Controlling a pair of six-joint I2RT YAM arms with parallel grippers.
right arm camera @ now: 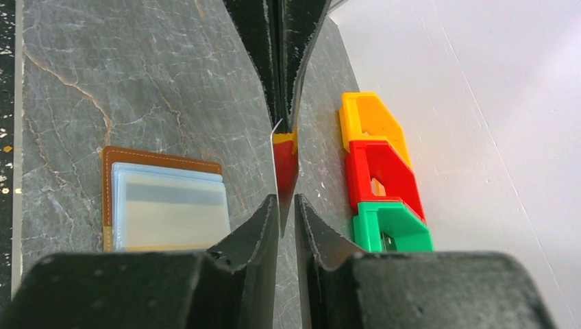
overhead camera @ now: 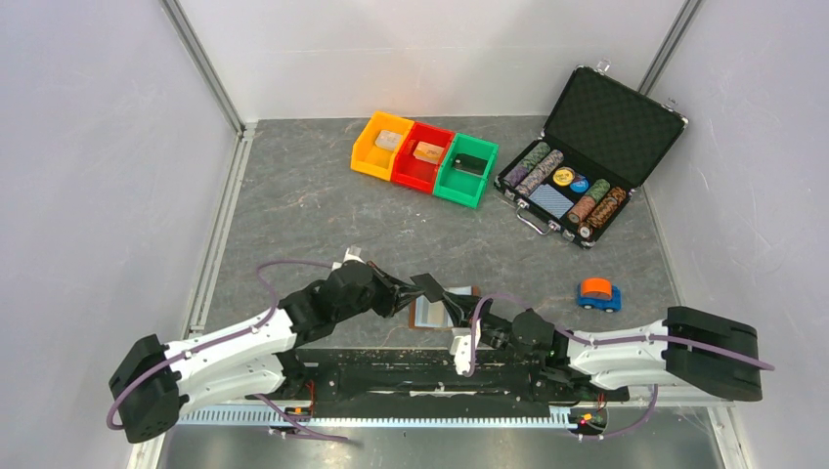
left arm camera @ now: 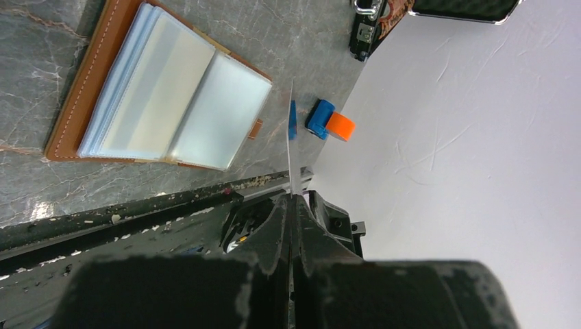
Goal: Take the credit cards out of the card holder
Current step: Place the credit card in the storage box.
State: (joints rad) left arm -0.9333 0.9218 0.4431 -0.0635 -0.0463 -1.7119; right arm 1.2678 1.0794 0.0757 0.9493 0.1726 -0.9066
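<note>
The card holder [overhead camera: 430, 315] lies open on the grey table near the front edge, brown leather with pale blue-grey pockets; it also shows in the left wrist view [left arm camera: 164, 89] and the right wrist view [right arm camera: 168, 205]. My left gripper [overhead camera: 411, 286] is shut on a credit card [overhead camera: 428, 286] and holds it above the holder. The card shows edge-on in the left wrist view [left arm camera: 290, 137]. My right gripper [right arm camera: 286, 205] faces the left one with its jaws a narrow gap apart. The card's corner [right arm camera: 284, 178] reaches in between them, with a clear gap showing on only one side.
Yellow [overhead camera: 381, 145], red [overhead camera: 422, 156] and green [overhead camera: 466, 170] bins stand at the back middle. An open black chip case [overhead camera: 587, 147] is at the back right. A blue and orange toy car [overhead camera: 597, 294] sits right of the holder. A black rail [overhead camera: 420, 371] runs along the front edge.
</note>
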